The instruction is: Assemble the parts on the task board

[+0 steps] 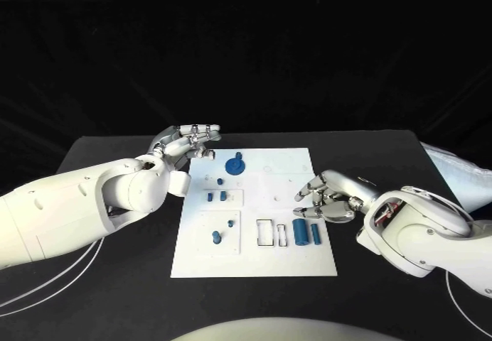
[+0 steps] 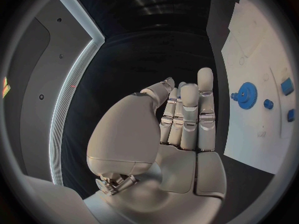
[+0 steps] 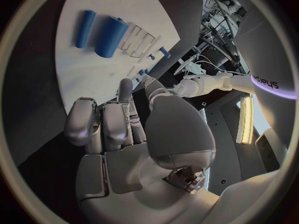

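The white task board [image 1: 269,177] lies in the middle of the black table. On it a blue gear [image 1: 236,165] sits near the far left corner, with small blue pieces [image 1: 216,195] below it and a blue peg [image 1: 216,236] further toward me. A thick blue cylinder [image 1: 301,231] and a thinner one [image 1: 316,233] lie beside two empty slots [image 1: 266,231]. My left hand [image 1: 190,141] hovers at the board's far left corner, fingers straight, holding nothing. My right hand [image 1: 330,197] hangs over the board's right edge, fingers loosely bent and empty. The right wrist view shows the thick cylinder [image 3: 111,36] beyond the right hand [image 3: 118,134].
A white bag-like object [image 1: 456,174] lies at the table's right edge. Thin white cables [image 1: 62,280] trail across the table on the left. In the left wrist view the gear [image 2: 247,93] lies beside my left hand [image 2: 181,119].
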{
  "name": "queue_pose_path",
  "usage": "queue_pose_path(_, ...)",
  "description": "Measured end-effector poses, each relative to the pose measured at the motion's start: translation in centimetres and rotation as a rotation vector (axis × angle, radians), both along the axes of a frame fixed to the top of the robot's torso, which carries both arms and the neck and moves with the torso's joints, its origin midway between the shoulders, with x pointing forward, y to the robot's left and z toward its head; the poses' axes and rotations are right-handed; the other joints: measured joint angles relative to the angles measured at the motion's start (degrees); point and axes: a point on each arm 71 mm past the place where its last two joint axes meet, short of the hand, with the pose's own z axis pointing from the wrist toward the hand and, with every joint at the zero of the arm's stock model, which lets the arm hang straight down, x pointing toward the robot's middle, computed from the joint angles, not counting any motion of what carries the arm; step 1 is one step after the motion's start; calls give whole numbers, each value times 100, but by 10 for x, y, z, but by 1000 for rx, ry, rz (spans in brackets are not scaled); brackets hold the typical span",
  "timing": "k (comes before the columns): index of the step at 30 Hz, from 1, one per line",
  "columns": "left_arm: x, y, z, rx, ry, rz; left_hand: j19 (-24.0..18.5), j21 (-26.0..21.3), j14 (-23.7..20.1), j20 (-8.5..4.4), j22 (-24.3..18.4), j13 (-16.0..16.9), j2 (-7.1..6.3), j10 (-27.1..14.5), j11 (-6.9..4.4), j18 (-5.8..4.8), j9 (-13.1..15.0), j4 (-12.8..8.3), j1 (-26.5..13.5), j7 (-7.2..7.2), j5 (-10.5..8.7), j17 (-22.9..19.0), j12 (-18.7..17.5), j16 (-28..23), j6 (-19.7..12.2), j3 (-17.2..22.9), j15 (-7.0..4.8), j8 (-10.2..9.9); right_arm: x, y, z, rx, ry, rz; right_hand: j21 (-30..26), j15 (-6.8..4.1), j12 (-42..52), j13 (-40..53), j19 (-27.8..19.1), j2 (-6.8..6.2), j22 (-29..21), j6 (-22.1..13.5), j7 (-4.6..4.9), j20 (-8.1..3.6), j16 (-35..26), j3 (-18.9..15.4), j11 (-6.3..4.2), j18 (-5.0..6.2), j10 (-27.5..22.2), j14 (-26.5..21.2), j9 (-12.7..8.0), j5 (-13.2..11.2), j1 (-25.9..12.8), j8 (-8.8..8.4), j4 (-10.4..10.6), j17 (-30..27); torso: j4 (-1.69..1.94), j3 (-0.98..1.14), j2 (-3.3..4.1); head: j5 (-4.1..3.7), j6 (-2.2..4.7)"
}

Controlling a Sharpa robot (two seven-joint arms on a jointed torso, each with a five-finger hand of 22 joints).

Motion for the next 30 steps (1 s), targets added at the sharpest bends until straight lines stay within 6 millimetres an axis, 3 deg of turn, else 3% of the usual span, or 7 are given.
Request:
queue_pose_path(5, 0, 0, 0, 0, 1, -2, 0, 0, 0, 0, 0, 0, 0, 0, 0, 0, 0, 0, 0, 0, 0, 0, 0, 0, 0, 0, 0, 0, -3, -15, -5, -43, 45, -79, 243, 0, 1255, 1707, 79, 0, 392, 11, -11, 17, 406, -246, 6, -83, 238, 0, 34, 130, 0, 168, 246, 546, -41, 7, -17, -59, 19)
queue_pose_path(12, 0, -1, -1, 0, 2, -4, 0, 0, 0, 0, 1, -1, 0, 0, 0, 0, 0, 0, 0, 0, 0, 0, 0, 0, 0, 0, 0, 0, -6, -16, -14, -91, 92, -115, 331, 0, 1895, 2687, 109, 38, 567, -3, -42, 47, 763, -462, 11, -82, 543, 0, 67, 175, 38, 278, 462, 1050, -60, 12, -24, -86, 19)
queue_pose_path(23, -1, 0, -3, 0, 7, -5, 0, 0, 0, 0, 1, 6, 0, -21, -21, 0, 0, 0, 0, 0, 0, -14, 0, 0, 0, 0, 0, 22, -8, -1, -28, -147, 141, -88, 398, 0, 2326, 3427, 201, 61, 717, -4, -43, 37, 1073, -748, -16, -82, 758, 0, 127, 209, 61, 411, 748, 1381, -62, 4, -19, -72, -12)
queue_pose_path(30, -1, -1, -3, 0, 8, -6, 0, 0, 0, 0, 1, 5, 0, -21, -21, 0, 0, 0, 0, 0, 0, -13, 0, 0, 0, 0, 0, 22, -8, 5, -34, -182, 153, -70, 398, 1, 2326, 3467, 201, 61, 732, -4, -43, 37, 1097, -803, -16, -82, 758, 0, 141, 230, 61, 434, 804, 1381, -65, 4, -19, -62, -26)
